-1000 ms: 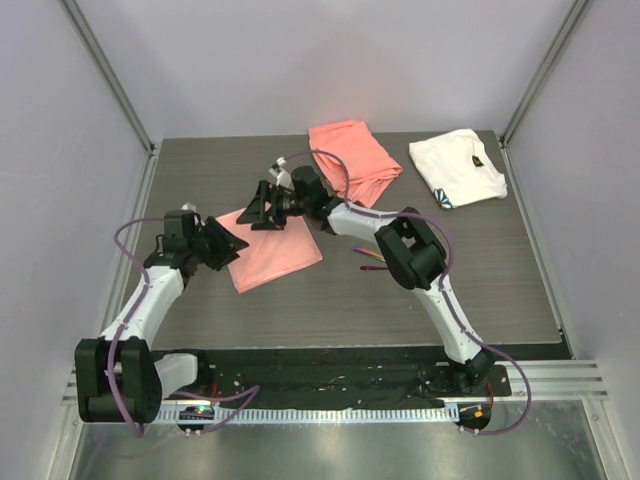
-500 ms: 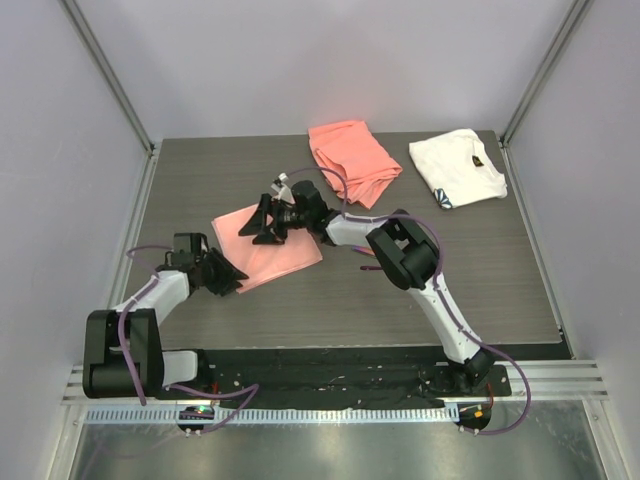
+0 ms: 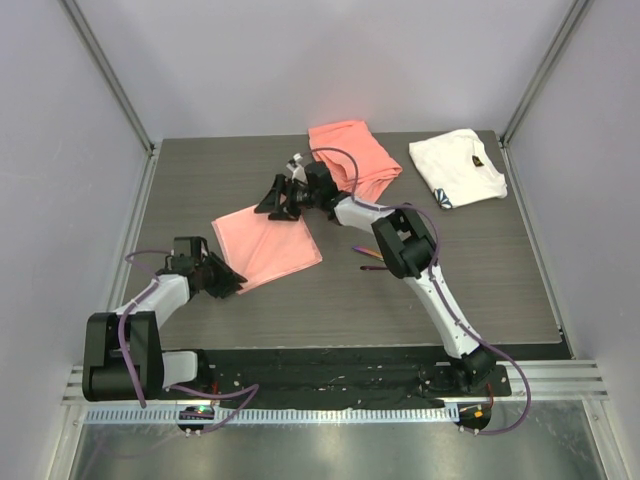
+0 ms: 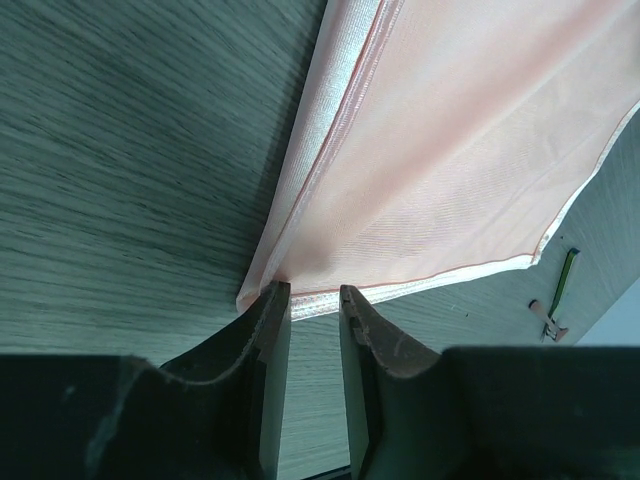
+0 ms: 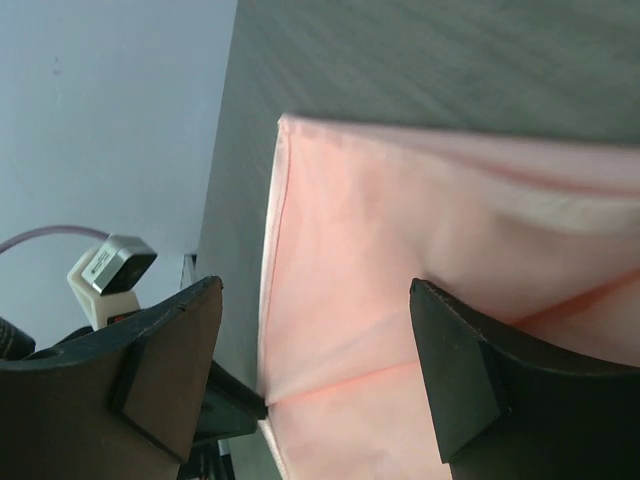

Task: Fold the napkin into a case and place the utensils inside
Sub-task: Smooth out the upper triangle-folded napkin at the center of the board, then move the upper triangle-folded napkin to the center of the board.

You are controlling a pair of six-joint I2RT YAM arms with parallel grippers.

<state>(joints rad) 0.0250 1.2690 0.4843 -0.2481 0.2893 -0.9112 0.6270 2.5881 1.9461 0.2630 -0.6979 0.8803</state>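
Observation:
The pale-pink napkin [image 3: 266,246] lies flat on the table, left of centre. My left gripper [image 3: 228,283] is low at its near-left corner. In the left wrist view, the left gripper [image 4: 312,292] has its jaws a narrow gap apart, the tips at the hem of the napkin [image 4: 450,150] and bare table showing between them. My right gripper [image 3: 277,203] hovers wide open over the napkin's far edge; in its own view the right gripper [image 5: 315,345] has the napkin [image 5: 400,260] below it. The utensils [image 3: 370,259] lie right of the napkin, also visible as utensils [image 4: 556,292]. No case is visible.
A thicker coral-orange cloth [image 3: 352,158] lies at the back centre, just behind the right gripper. A white cloth with a dark mark [image 3: 457,167] is at the back right. Pale walls enclose the dark wood table [image 3: 310,310] on three sides.
The left gripper dropped toward the napkin's near-left corner and its jaws narrowed. The right gripper drew back from over the napkin to its far edge, still open.

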